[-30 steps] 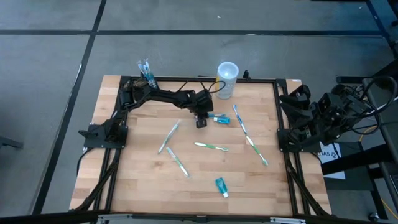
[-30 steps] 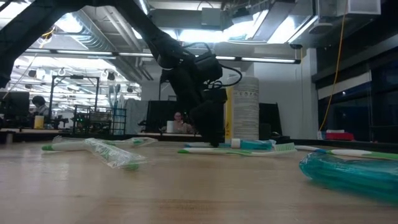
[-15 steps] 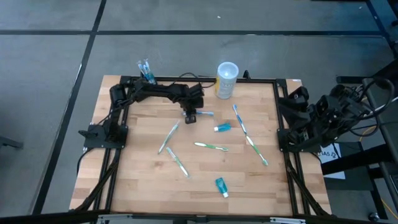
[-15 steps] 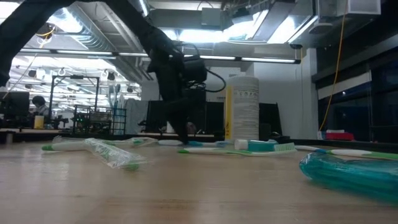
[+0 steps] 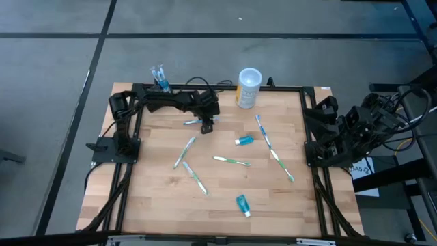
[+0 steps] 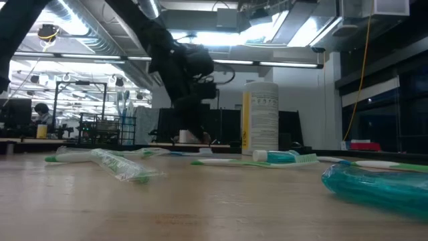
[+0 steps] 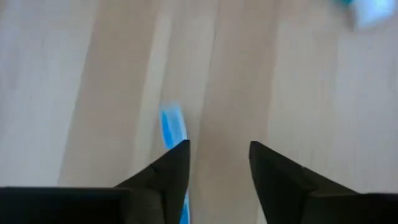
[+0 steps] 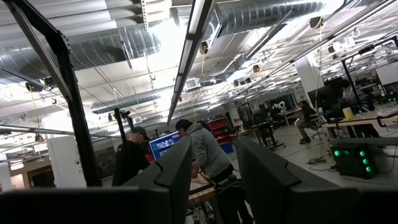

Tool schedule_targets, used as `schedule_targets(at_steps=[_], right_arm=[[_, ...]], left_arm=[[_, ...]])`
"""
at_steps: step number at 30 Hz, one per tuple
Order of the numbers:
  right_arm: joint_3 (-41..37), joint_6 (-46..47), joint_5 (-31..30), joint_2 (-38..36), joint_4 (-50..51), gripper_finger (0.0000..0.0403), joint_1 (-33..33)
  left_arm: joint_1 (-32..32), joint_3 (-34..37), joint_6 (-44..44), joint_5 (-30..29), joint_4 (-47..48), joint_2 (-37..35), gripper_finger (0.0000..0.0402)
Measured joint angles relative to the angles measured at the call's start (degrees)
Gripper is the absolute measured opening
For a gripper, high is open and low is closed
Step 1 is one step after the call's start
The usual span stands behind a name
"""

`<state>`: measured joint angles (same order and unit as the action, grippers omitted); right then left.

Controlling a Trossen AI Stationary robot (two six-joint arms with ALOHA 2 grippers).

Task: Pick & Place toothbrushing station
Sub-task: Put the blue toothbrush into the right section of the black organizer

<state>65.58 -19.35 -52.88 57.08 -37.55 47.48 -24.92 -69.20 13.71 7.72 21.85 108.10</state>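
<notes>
Left gripper [image 5: 205, 126], jaws parted and empty, hangs upper-left of centre beside a blue toothbrush [image 7: 171, 127], probably just released.

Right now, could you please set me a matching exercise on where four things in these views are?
Things:
1. white-and-yellow cup
2. teal tube
3. left gripper
4. right gripper

Places:
A. at the table's right side, facing the room
B. standing at the back edge
C. beside a blue toothbrush, towards the back
D. lying near the front edge

Pairs: 1-B, 2-D, 3-C, 4-A
</notes>
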Motion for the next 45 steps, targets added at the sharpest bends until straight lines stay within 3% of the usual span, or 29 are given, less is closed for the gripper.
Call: schedule_targets(at_steps=[8, 18, 28, 32, 38, 45], right_arm=[[0.0, 0.6, 0.0, -0.1, -0.2, 0.0130, 0.0], [0.0, 0.9, 0.0, -0.1, -0.3, 0.0130, 0.0], [0.0, 0.9, 0.0, -0.1, -0.4, 0.0130, 0.0], [0.0, 0.7, -0.1, -0.1, -0.6, 0.0130, 0.0], [0.0, 0.6, -0.2, -0.1, -0.6, 0.0130, 0.0], [0.0, 0.4, -0.2, -0.1, -0.7, 0.0130, 0.0]], left_arm=[[2.2, -0.1, -0.4, -4.3, -4.9, 3.1, 0.0196], [0.3, -0.3, -2.0, -5.8, -7.0, 4.2, 0.0165], [-0.3, -0.3, -2.0, -3.2, -6.2, 6.3, 0.0136], [0.3, -0.3, -2.0, -3.4, -6.0, 6.3, 0.0108], [0.4, -0.5, -3.5, -1.9, -4.9, 6.2, 0.0017], [-0.6, -0.2, -6.5, -1.8, -6.2, 3.1, 0.0012]])
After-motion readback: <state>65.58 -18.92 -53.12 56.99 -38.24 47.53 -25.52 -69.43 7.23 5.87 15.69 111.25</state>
